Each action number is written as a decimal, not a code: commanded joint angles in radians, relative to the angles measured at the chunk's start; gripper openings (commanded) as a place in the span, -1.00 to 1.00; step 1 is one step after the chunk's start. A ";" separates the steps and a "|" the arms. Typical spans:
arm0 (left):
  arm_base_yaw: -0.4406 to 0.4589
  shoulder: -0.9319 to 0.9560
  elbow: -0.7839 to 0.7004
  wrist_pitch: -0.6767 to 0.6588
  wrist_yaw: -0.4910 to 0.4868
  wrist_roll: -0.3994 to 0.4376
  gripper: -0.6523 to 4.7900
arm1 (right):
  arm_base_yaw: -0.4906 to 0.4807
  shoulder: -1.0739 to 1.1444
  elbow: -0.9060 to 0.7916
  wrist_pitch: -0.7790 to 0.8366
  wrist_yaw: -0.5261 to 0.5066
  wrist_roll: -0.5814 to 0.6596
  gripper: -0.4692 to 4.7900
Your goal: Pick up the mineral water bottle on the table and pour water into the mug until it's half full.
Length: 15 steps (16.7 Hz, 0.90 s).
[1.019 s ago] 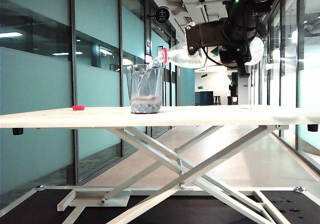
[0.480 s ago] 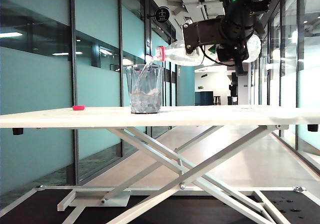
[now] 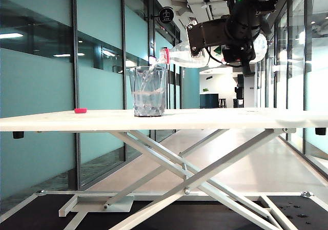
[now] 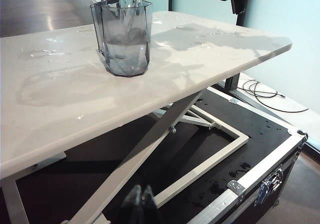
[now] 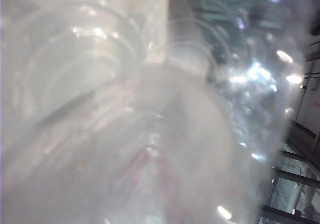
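Above the counter (image 3: 230, 118), right of the middle: right tool (image 3: 215, 44), clamped round the body of the mineral water bottle (image 3: 182, 57). Holds it lying nearly flat, red neck ring toward the mug (image 3: 148, 91), mouth just over the mug's rim. Thin stream of water running down into the mug. Water about halfway up inside.

Mug (image 4: 123, 39) upright, well back from the counter's near and far edges. Lots of bare counter on both sides of it. Wet drops and small splashes around it.

Small red cap (image 3: 80, 110) off to the left, well apart from the mug. Nothing between bottle and mug.

Left tool (image 4: 140, 204) low down, a little higher than the counter top, tips pressed together, holding nothing. Under it, white crossed legs (image 4: 150, 139) and a black case (image 4: 260, 179) with metal edges.
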 commanded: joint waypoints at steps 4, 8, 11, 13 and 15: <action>0.000 0.001 0.002 0.005 0.000 0.005 -0.78 | 0.003 -0.013 0.011 0.040 0.006 0.002 -0.34; 0.000 0.001 0.002 0.005 0.000 0.005 -0.78 | 0.003 -0.013 0.011 0.039 -0.008 0.074 -0.34; 0.000 0.001 0.002 0.005 0.000 0.005 -0.78 | 0.003 -0.013 0.011 -0.003 -0.075 0.365 -0.34; 0.000 0.001 0.002 0.005 0.000 0.004 -0.78 | 0.002 -0.013 0.011 -0.026 -0.123 0.545 -0.34; 0.000 0.001 0.002 0.005 0.000 0.004 -0.78 | -0.007 -0.013 0.011 -0.026 -0.208 0.809 -0.34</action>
